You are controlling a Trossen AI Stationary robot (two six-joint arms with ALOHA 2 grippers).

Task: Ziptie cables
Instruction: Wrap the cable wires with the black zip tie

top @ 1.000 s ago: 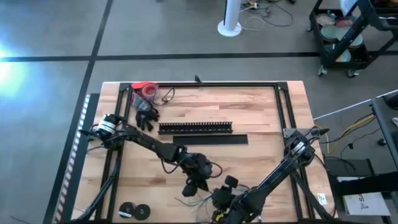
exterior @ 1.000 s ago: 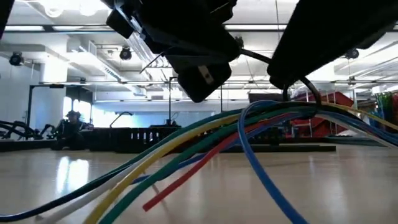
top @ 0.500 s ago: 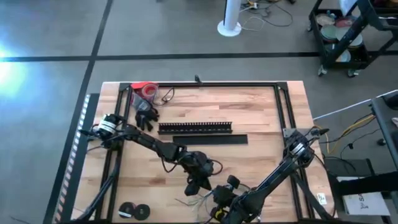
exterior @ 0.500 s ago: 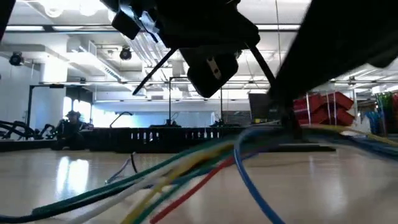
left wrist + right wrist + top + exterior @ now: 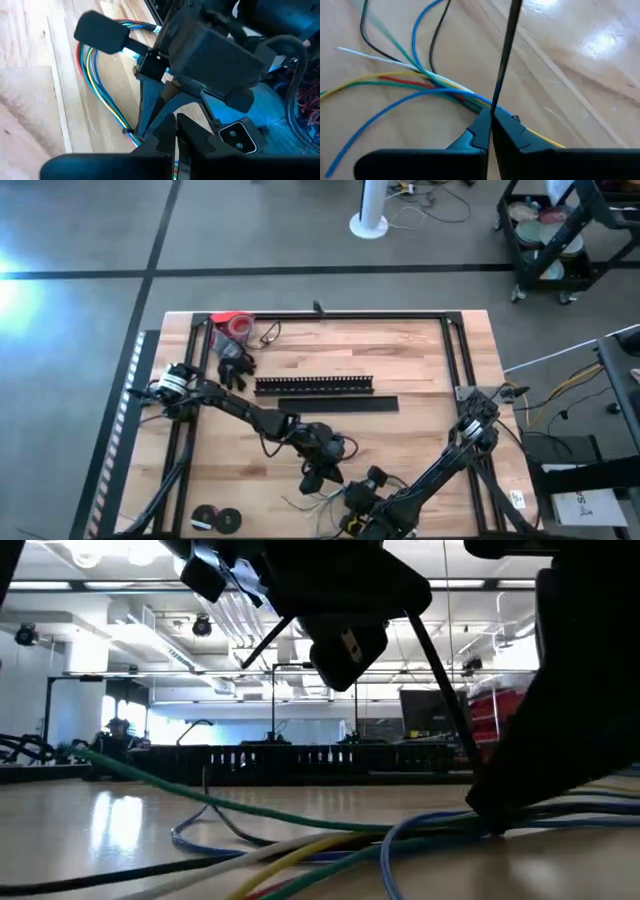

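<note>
The cables (image 5: pixel 410 80), thin coloured wires in blue, green, yellow, red, white and black, lie fanned out on the wood near the table's front edge (image 5: pixel 305 505). A black zip tie (image 5: pixel 506 45) rises from where they bunch together. My right gripper (image 5: pixel 491 127) is shut at that bunching point, low over the table (image 5: pixel 352 498). My left gripper (image 5: pixel 320 477) hangs above and just to the far left of it, shut on the zip tie's tail (image 5: pixel 445 710). My left gripper pinches the zip tie's tail (image 5: pixel 410 625) between its two fingers, well above the bundle. The tail runs straight and taut down to the cables, and its free end sticks out past the fingers. My right gripper pinches the cables where the zip tie circles them (image 5: pixel 492 111), fingers slanting down onto the table. The bundle rests on the wood there, with the loose ends spreading away flat. The fingers hide the tie's head.
A long slotted black bar (image 5: pixel 314 385) and a flat black strip (image 5: pixel 338 404) lie mid-table behind the arms. A red roll (image 5: pixel 232 323) and a black glove (image 5: pixel 235 367) sit far left. Dark rolls (image 5: pixel 215 520) lie at the near left. Black frame rails (image 5: pixel 455 350) border the tabletop.
My right gripper has gone down with the cables: the bundle, held up off the table a second ago, now lies on the wood with its ends spread flat. My left gripper has shifted slightly toward the table's right, and the zip tie's tail now runs straight.
</note>
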